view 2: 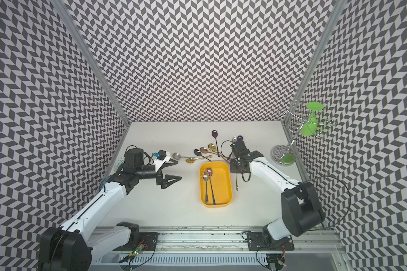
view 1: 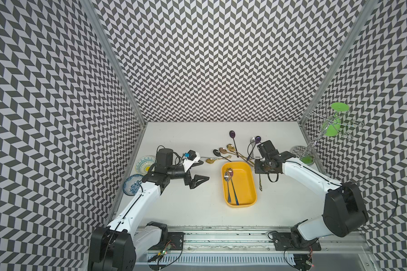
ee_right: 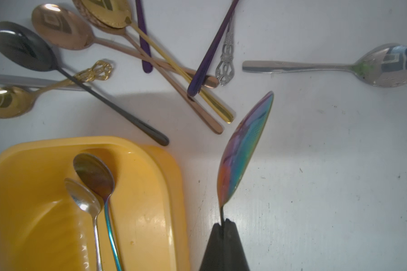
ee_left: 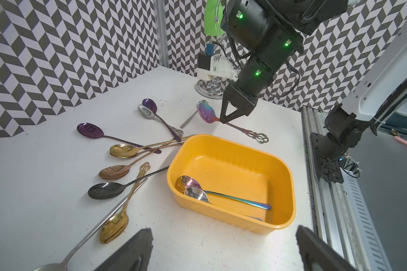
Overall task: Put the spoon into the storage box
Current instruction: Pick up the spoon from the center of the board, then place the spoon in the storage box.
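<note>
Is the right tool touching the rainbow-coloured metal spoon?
Touching: the right wrist view shows the right tool shut on the rainbow-coloured metal spoon at its neck.

Box (view 1: 246, 187) set at mid bench (view 1: 186, 201), two spoons (view 1: 227, 176) laid in it, other spoons (view 1: 230, 147) scattered behind, plates (view 1: 143, 164) at left edge, rack (view 1: 313, 145) at back-right corner.

Nothing legible in the scene.
Standing here, I can make out no letters, digits or brand marks. The storage box (view 1: 248, 187) is plain yellow, and the plain gold spoon (view 1: 230, 147) at its twelve o'clock shows only a mirrored square pattern in its bowl.
</note>
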